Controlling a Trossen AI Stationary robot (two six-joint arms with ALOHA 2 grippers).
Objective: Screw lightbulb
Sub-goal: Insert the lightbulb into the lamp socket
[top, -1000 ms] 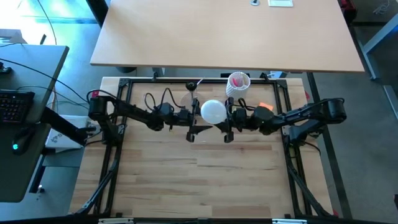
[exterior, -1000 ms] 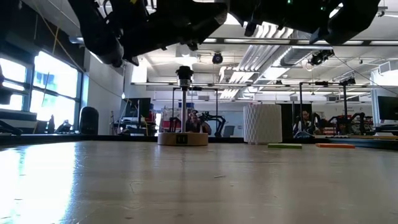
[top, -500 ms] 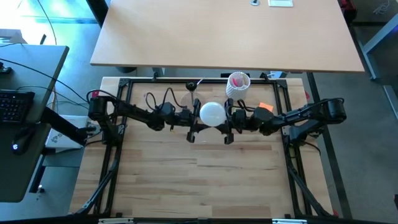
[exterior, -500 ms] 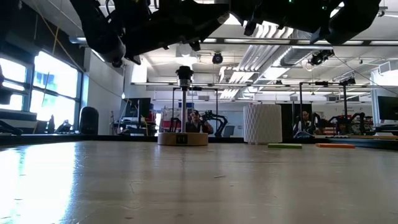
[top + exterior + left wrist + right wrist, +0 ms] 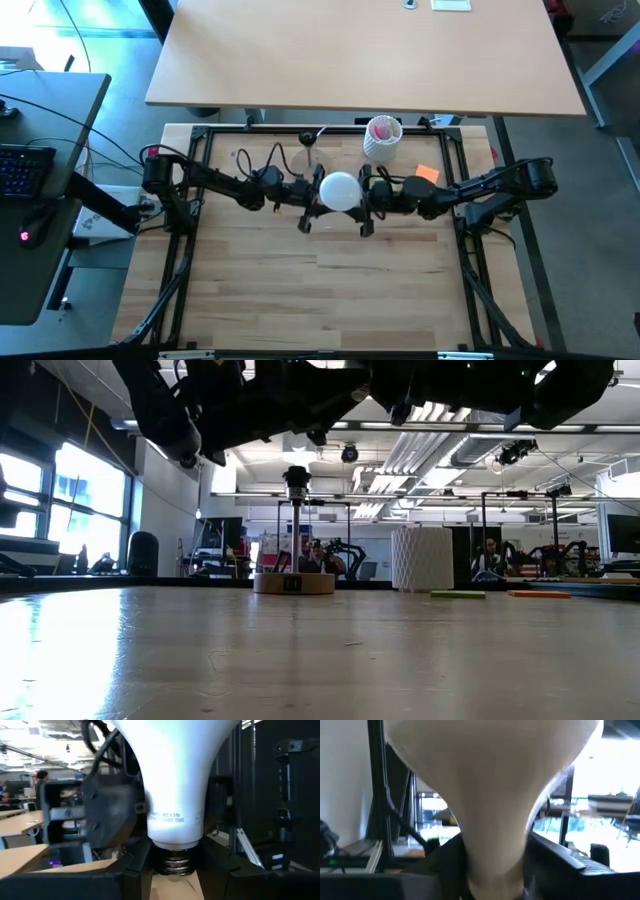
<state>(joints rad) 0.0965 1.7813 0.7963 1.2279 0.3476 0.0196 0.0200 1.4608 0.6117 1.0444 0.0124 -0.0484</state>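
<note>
The lightbulb (image 5: pixel 172 780) — globe cut off, base tip hidden.

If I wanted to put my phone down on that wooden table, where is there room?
The near half of the wooden table, in front of both arms, is bare. The back strip is crowded: the left gripper and right gripper meet around the lightbulb, with the socket stand, ribbed cup and orange card behind.
</note>
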